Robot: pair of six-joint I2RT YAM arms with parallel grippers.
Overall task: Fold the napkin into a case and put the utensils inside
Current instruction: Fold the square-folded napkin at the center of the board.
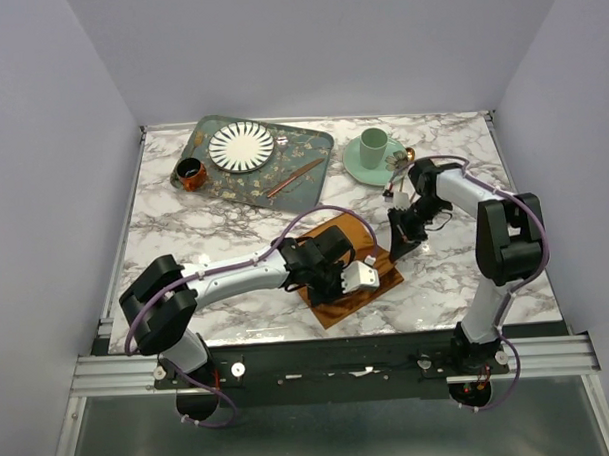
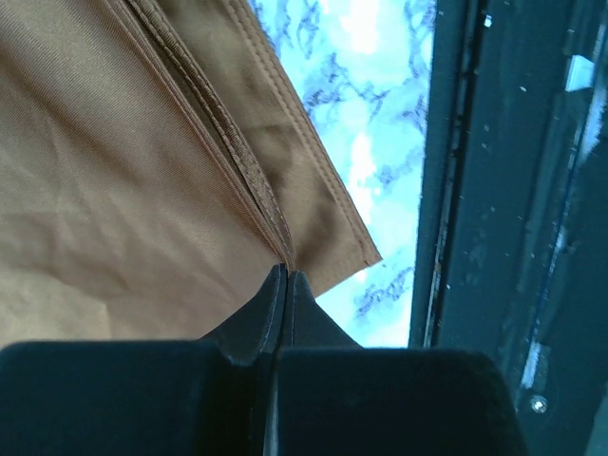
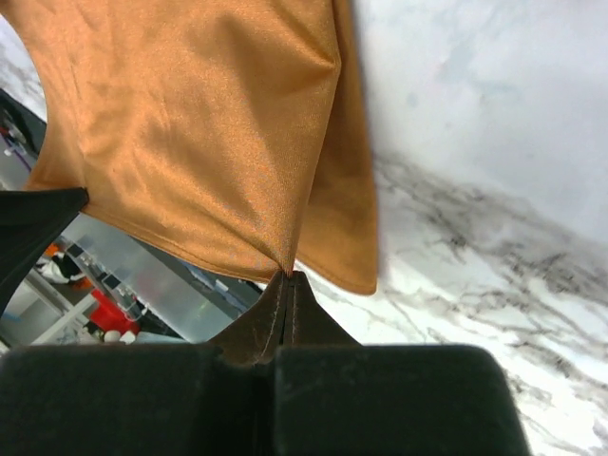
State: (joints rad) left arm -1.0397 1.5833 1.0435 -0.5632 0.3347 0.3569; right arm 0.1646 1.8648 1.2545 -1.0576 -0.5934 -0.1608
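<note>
Napkin (image 1: 339,309) edges pinched by left fingers (image 2: 255,325), right fingers (image 3: 249,332); table (image 1: 185,232) alongside.

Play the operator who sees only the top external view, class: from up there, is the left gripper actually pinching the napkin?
Observer: Yes. The left wrist view shows the left gripper shut on the napkin, where hemmed edges meet.
Operator: Just one layer?
Observer: No, at least two hemmed layers run into its tips.
Operator: And the other arm?
Observer: The right gripper is shut on a puckered point of cloth, close to a corner.
</note>
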